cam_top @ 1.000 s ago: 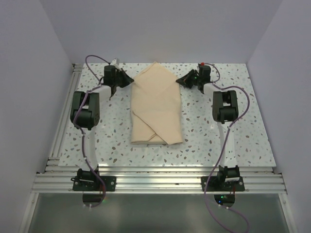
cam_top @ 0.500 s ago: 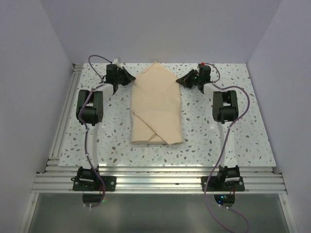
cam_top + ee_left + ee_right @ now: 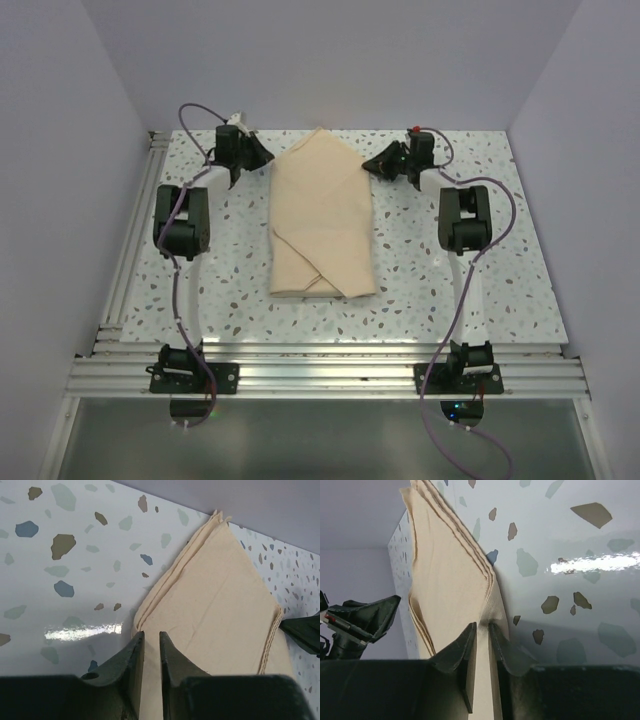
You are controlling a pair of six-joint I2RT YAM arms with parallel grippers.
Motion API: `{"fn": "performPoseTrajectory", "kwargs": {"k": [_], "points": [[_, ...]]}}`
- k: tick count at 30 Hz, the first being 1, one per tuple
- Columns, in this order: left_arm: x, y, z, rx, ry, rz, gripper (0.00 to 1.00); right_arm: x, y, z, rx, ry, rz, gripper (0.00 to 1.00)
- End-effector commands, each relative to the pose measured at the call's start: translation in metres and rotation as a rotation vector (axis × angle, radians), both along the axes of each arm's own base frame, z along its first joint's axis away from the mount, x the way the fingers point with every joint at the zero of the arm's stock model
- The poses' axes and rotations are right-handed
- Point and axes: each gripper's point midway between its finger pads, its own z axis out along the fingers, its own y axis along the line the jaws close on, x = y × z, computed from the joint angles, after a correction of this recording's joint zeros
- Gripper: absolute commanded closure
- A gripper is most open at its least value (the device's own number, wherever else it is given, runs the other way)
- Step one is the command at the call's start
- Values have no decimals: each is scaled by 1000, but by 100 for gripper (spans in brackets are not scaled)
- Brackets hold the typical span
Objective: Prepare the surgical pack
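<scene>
Bundle (image 3: 320, 215): tan cloth, folded shut, mid-counter (image 3: 420, 275); far corner points at the back wall (image 3: 330, 60).
Left fingers (image 3: 131, 665): narrowly parted, tips over the bundle's far left edge.
Right fingers (image 3: 464, 647): narrowly parted, tips at the far right edge; the cloth puckers there.
Surroundings: purple cables (image 3: 196, 106) loop over both arms; aluminium rails (image 3: 320, 372) run along the near edge.
</scene>
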Motion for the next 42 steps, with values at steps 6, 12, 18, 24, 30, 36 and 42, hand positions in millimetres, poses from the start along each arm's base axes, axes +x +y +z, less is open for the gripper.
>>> {"fn": "performPoseTrajectory", "kwargs": {"k": [6,12,18,24,30,36,42], "points": [[-15,16,78,51,-126,13,57,-2,-19,78,-117,-140,14,63],[-19,16,45,58,-61,-14,55,4,-33,49,-176,-90,27,58],[-21,13,20,35,-9,-30,55,11,-26,37,-139,-88,50,58],[-25,12,0,26,32,-40,50,11,-17,18,-65,-61,72,58],[-30,10,-25,8,92,-41,50,10,-7,6,-2,-36,86,57],[-36,9,-41,-4,127,-38,50,5,5,-2,5,-19,102,62],[-34,7,-50,-17,146,-39,54,7,5,-3,12,-15,92,69]]}}
